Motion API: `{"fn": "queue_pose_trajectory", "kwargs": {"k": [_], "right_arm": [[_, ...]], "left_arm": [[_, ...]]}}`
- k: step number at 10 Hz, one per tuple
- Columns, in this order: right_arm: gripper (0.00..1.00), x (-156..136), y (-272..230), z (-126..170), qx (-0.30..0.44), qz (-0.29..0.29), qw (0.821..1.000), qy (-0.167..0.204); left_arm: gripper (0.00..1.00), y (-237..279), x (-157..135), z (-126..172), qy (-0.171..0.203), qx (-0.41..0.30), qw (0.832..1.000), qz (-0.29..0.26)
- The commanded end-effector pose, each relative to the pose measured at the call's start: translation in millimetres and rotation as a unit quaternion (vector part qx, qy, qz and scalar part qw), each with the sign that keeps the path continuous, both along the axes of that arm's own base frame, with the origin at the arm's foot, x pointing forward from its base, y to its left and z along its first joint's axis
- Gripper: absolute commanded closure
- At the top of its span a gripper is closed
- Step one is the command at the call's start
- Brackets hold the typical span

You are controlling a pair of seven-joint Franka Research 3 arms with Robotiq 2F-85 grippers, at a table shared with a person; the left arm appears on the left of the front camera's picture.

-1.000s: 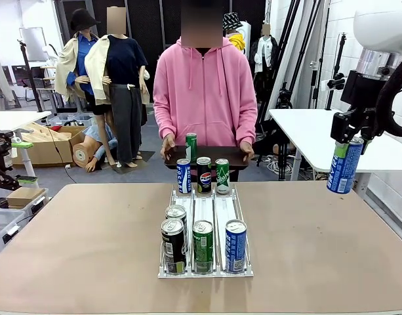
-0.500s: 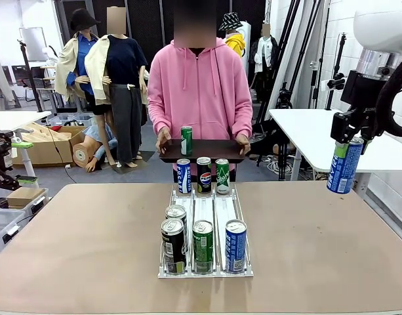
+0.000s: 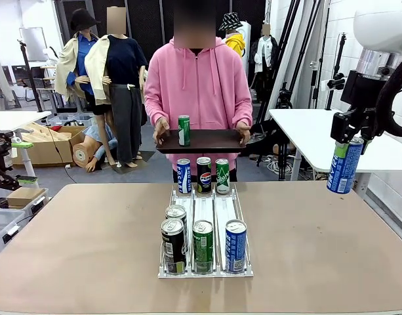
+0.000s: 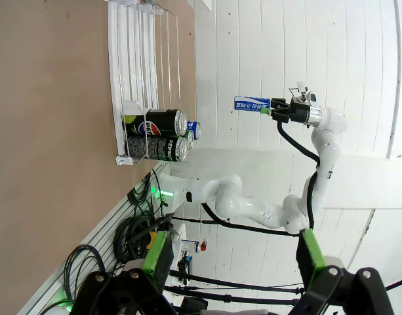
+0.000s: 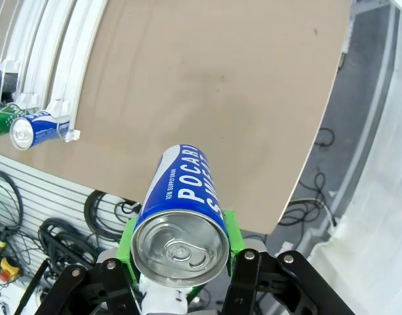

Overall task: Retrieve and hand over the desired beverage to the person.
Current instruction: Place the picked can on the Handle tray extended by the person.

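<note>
The person in a pink hooded sweatshirt point(image 3: 202, 85) stands at the far side of the brown table point(image 3: 89, 249), holding a dark rectangular tray point(image 3: 210, 140) level with both hands at its ends. A slim green can point(image 3: 183, 130) stands upright on the tray's left part.

On the table's middle lies a white wire-and-plastic can rack point(image 3: 205, 231) with three lanes. At its far end stand three cans in a row — a blue one point(image 3: 183, 176), a dark Pepsi can point(image 3: 204, 174) and a green one point(image 3: 222, 176). At the near end stand a black can point(image 3: 173, 246), a green can point(image 3: 202, 246) and a blue can point(image 3: 235, 245), with one more silver-topped can point(image 3: 176, 215) behind the black one.

The right gripper point(image 3: 348, 138) hangs high above the table's right edge, its green-padded fingers closed on the top of a tall blue-and-white Pocari Sweat can point(image 3: 344, 165), which dangles upright below it — well apart from the rack and the tray. In the right wrist view the can point(image 5: 181, 216) sits clamped between the pads, lid toward the camera.

The left gripper point(image 4: 230, 262) has its fingers spread wide with nothing between them; beyond it the rack's end and the table edge show.
</note>
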State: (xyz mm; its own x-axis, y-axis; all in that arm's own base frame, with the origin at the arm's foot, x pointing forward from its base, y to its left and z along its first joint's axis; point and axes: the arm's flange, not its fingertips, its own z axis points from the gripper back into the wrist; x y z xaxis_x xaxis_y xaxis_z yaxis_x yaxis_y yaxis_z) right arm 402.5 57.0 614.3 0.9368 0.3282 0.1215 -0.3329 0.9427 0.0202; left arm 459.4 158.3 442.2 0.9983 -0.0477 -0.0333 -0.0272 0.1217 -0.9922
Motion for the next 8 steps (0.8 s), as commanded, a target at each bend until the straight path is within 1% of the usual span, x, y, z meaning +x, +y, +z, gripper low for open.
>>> {"fn": "queue_pose_trajectory", "kwargs": {"k": [1, 8], "right_arm": [[1.00, -0.3, 1.2, 1.5, 0.000, -0.004, 1.000, -0.003], [1.00, -0.3, 1.2, 1.5, 0.000, -0.004, 1.000, -0.003]], "left_arm": [[0.00, 0.2, 0.2, 1.1, 0.001, 0.001, 1.000, 0.006], [0.00, 0.2, 0.2, 1.1, 0.001, 0.001, 1.000, 0.006]]}}
